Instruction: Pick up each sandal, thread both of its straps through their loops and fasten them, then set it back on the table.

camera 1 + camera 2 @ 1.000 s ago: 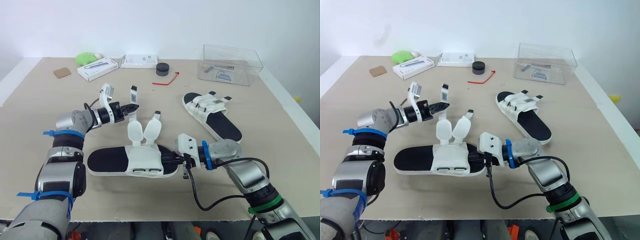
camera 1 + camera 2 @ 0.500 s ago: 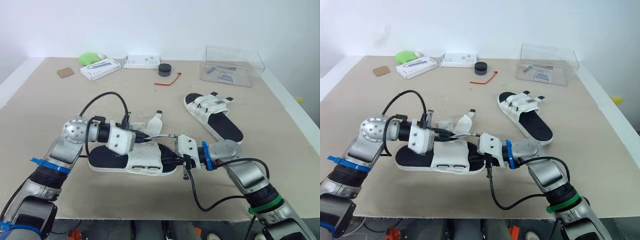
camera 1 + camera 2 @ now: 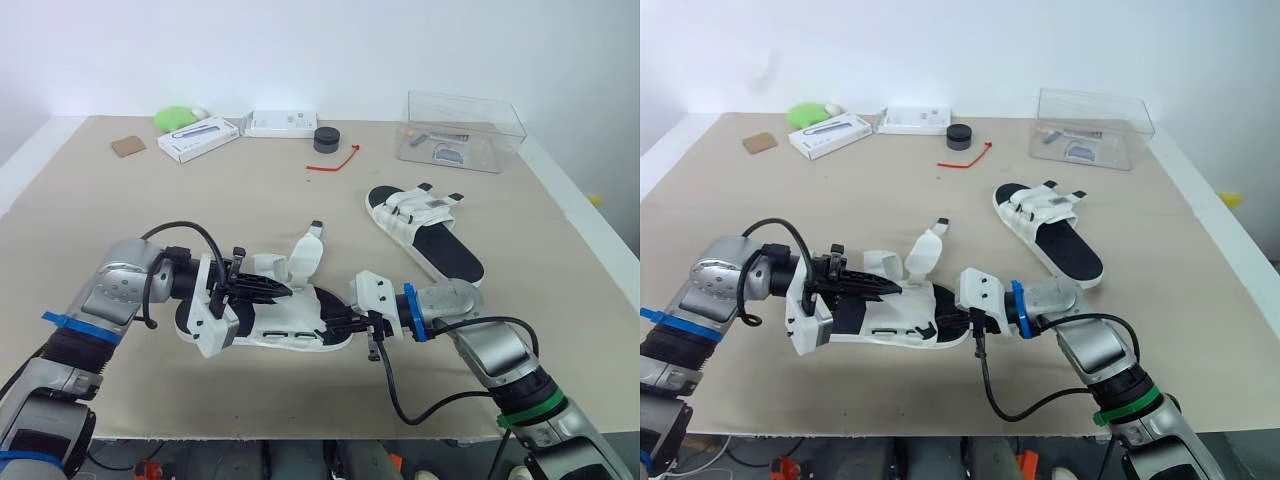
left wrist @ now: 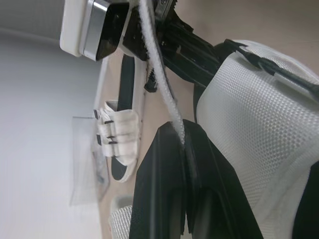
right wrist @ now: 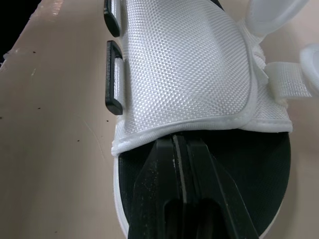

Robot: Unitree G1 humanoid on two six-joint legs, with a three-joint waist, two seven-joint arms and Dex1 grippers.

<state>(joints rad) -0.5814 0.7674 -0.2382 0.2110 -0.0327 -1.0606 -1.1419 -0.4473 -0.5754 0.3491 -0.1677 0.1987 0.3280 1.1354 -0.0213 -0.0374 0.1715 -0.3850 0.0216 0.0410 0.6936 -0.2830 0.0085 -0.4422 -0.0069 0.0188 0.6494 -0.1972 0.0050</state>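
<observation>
The near white sandal [image 3: 285, 322] with a black footbed lies on the table, and both grippers are at it. My left gripper [image 3: 279, 291] is shut on one white strap [image 4: 160, 87], holding it low over the mesh upper [image 5: 189, 64]. The other strap [image 3: 305, 256] still stands up loose. My right gripper [image 3: 342, 325] is shut over the footbed at the toe end. Two black loops [image 5: 113, 92] show on the upper's side with nothing through them. A second sandal [image 3: 424, 229] lies to the right with its straps closed.
A clear plastic box [image 3: 461, 131] stands at the back right. Along the far edge are a black round lid [image 3: 325, 139], a red cord [image 3: 336, 160], two white boxes [image 3: 196, 137], a green object [image 3: 175, 117] and a brown square [image 3: 127, 146].
My left arm swung across from its spot at the left, carrying the strap over the sandal's upper. The near sandal shifted slightly. My right gripper stayed at the toe.
</observation>
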